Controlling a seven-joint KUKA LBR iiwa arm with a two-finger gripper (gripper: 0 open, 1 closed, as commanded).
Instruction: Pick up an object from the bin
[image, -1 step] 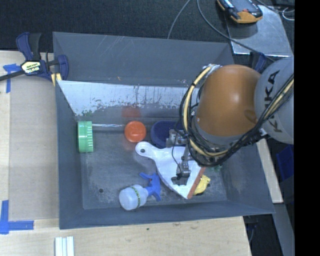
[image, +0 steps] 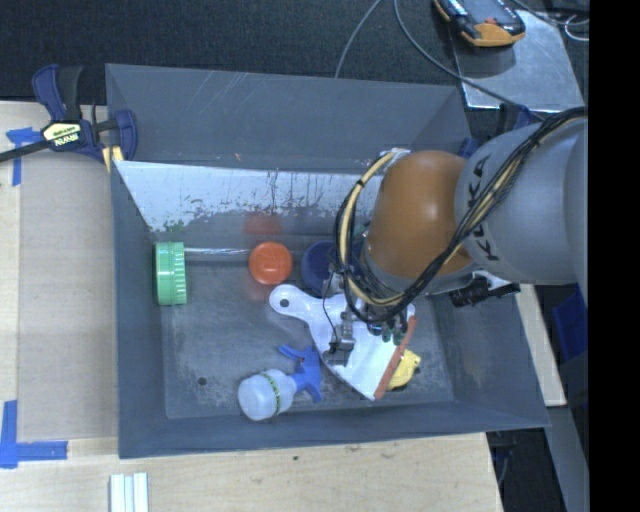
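Note:
My gripper (image: 342, 343) is low in the bin, right of centre, mostly hidden under the arm's wrist. It sits over a white flat plastic piece (image: 298, 305) with a rounded end. Its other end has an orange edge (image: 372, 366), and a yellow thing (image: 404, 370) peeks out from under that. A white spray bottle with a blue trigger head lies just left of and below the gripper, near the front wall. Whether anything is held is hidden.
An orange round cap (image: 270, 262) and a dark blue thing (image: 318, 264), half hidden by the arm, lie near the back wall. A green ribbed cylinder (image: 170, 273) stands apart at the left. The arm covers the bin's right side.

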